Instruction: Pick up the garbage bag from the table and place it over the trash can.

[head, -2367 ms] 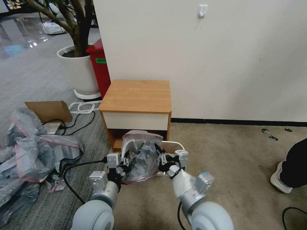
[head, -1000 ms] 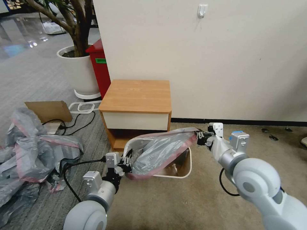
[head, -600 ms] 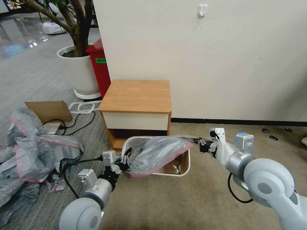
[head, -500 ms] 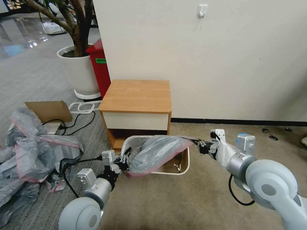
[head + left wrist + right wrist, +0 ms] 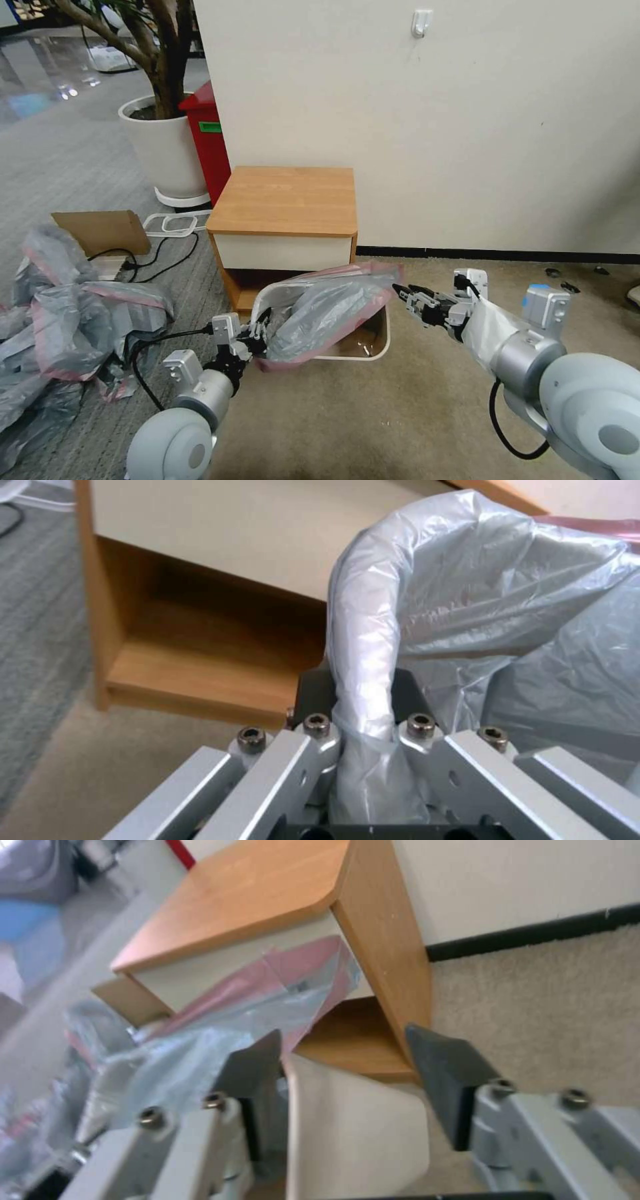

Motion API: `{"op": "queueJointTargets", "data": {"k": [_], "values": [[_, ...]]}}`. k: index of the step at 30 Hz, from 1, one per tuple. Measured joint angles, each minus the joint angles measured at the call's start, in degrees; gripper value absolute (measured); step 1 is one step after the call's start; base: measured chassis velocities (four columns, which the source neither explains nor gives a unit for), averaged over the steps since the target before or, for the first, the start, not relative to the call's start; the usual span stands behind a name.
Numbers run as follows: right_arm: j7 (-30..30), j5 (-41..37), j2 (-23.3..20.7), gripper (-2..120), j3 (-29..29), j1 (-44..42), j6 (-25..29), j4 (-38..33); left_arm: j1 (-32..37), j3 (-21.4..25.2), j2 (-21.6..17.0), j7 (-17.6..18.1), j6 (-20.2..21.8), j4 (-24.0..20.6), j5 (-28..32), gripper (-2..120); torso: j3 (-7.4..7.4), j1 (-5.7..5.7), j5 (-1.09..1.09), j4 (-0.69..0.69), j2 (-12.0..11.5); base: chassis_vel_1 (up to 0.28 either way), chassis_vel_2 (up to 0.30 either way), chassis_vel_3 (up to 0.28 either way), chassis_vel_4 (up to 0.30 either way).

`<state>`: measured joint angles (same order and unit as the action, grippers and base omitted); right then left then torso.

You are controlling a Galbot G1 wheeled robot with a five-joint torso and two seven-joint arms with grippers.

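Head view high, looking down, wrist views close, sharing the table (image 5: 287, 200)

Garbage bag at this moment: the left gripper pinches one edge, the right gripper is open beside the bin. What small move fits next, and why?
Probably re-grip: the right gripper is open, just clear of the garbage bag, whose pink rim lies loose above the trash can rather than hooked over it. The left gripper is shut on the opposite edge, so closing the right on the free rim would allow pulling it over the far rim.

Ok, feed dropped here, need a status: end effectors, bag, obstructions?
Left end effector shut on garbage bag at trash can near corner. Right end effector open, just off bag's far end. Bag draped across can. No obstructions.
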<state>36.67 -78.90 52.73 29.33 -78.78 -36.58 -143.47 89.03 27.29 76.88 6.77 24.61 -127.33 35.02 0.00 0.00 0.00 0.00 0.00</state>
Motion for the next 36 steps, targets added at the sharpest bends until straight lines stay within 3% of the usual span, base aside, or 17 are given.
{"op": "queueJointTargets", "data": {"k": [2,6,13,36], "values": [[-0.9,0.0,0.4,59,0.0,-0.4,0.8,0.0,-0.1,0.1,-0.1,0.4,-0.2,0.2,0.0,5,0.0,0.0,0.0,0.0,0.0,0.0,0.0,0.0,0.0],[-8.0,1.1,3.0,77,-3.4,-1.1,4.5,0.0,-0.9,0.1,-0.5,3.2,-2.2,0.8,0.4,5,0.0,0.0,-0.01,0.0,0.0,0.0,0.0,0.0,0.0],[-14.3,2.4,5.8,98,-9.0,-1.2,3.0,0.1,-1.3,-0.2,-0.7,4.3,-4.5,0.4,0.0,5,0.0,0.0,0.0,0.0,0.0,0.0,0.0,0.0,0.0],[-15.2,8.8,10.9,98,-14.6,0.0,2.9,2.4,-0.7,-1.2,-0.4,2.9,-4.8,-3.0,-0.9,5,0.0,0.01,0.0,0.0,0.0,0.0,0.0,0.0,0.0]]}}
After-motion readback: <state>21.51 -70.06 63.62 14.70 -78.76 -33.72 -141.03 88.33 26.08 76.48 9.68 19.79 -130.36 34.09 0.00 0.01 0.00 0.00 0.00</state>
